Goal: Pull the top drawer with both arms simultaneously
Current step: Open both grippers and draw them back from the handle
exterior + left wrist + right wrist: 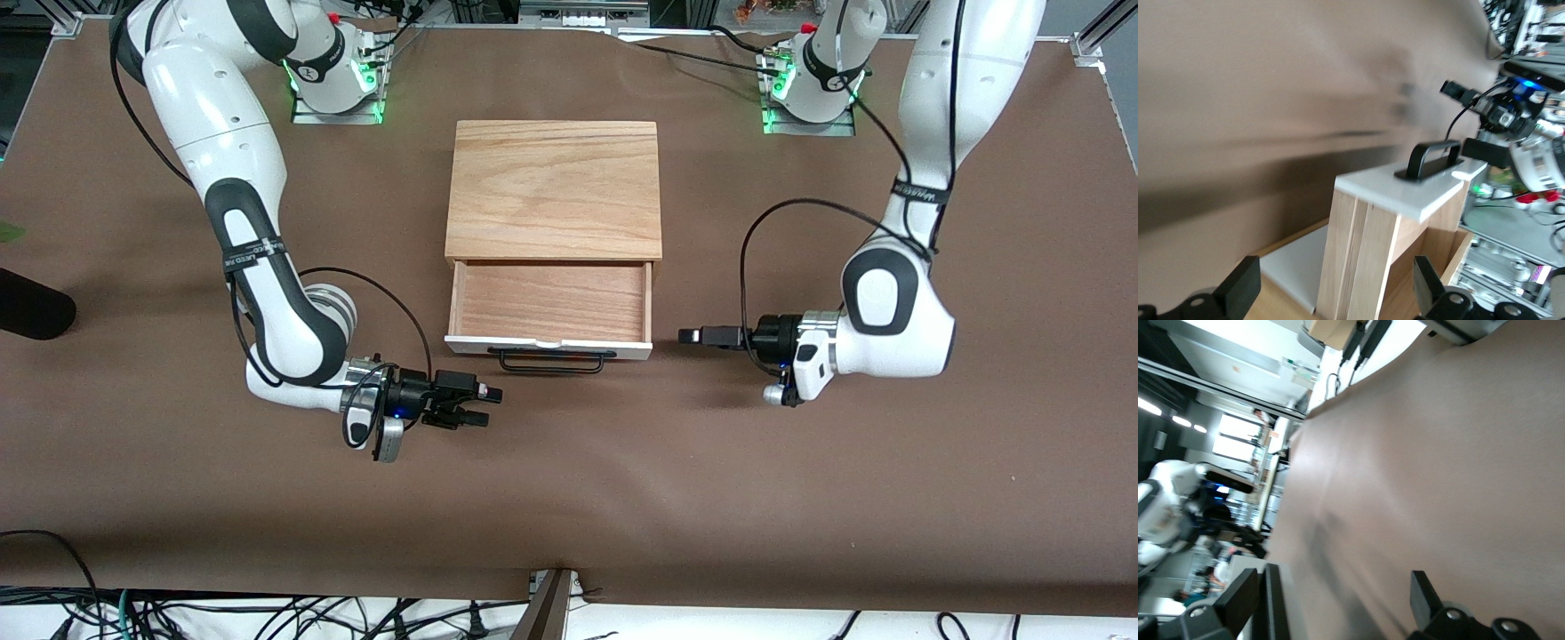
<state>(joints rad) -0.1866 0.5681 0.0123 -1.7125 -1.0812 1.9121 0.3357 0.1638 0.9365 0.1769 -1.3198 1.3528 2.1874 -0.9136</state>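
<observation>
Front view: the top drawer (549,302) stands pulled out of the cabinet (554,188); its handle (551,360) lies between the two grippers, touched by neither; right gripper (484,405) spread, empty; left gripper (686,336) beside the drawer's end.

Left wrist view: fingers (1239,288) spread wide, the drawer's white front just ahead.

Right wrist view: fingers (1423,593) spread over the brown table (1458,453).

I see two white arms, left arm (916,178) and right arm (231,151), with black joint sections, thin black cables looping along them, green lights at the bases, small black grippers: left gripper (689,336), right gripper (484,405).
</observation>
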